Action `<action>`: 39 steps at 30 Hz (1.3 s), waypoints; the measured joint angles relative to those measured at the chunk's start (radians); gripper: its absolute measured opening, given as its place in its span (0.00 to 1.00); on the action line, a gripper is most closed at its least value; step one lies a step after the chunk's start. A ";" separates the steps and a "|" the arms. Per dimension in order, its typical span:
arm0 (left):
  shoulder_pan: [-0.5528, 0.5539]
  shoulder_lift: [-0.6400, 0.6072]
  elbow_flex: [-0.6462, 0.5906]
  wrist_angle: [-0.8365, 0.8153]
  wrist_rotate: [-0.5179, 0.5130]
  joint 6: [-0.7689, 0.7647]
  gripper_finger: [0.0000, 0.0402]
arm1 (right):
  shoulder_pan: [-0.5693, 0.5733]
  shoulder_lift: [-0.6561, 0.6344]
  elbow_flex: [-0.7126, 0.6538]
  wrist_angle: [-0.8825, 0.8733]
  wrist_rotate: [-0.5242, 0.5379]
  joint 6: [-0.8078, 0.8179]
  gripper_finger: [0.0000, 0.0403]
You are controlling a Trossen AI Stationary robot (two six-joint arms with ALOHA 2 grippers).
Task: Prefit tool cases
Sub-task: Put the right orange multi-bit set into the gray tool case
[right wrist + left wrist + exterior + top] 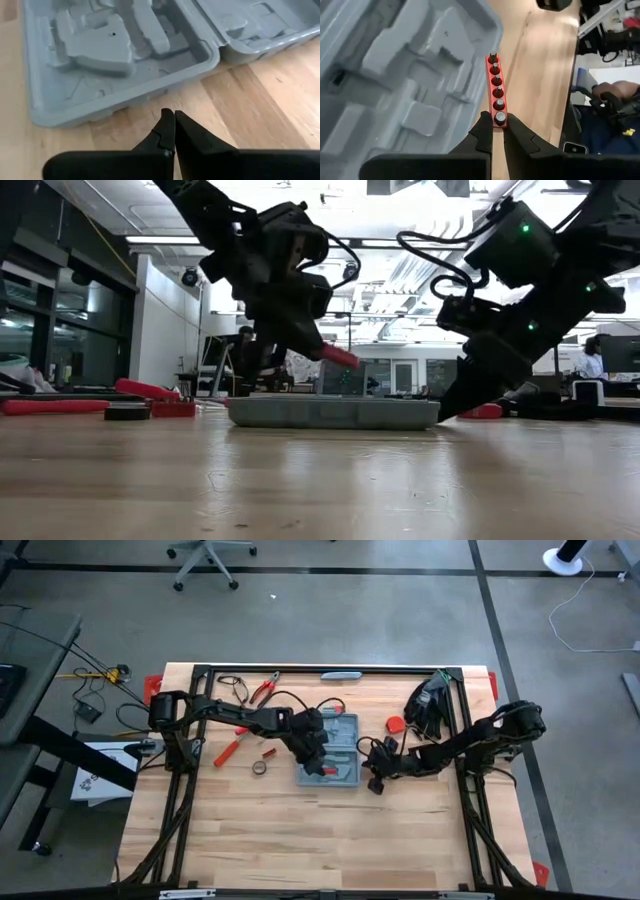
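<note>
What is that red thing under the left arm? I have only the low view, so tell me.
Observer: A red bit holder with six bits in a row. The left gripper pinches one end of it.
Operator: Say where it hangs.
Observer: From above, it is over one half of the open tool case, not yet seated in a slot.
Operator: Report the right gripper.
Observer: The right gripper is shut and empty, low over the bare table just outside the case's wall.
</note>
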 joint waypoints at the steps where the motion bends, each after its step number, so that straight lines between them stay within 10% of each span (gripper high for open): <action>1: -0.004 0.000 0.000 -0.008 -0.002 -0.016 0.03 | 0.001 0.000 0.000 -0.003 0.006 0.000 0.00; 39: 0.006 0.095 -0.001 0.043 -0.025 -0.118 0.02 | 0.029 -0.002 0.001 -0.047 0.021 0.027 0.00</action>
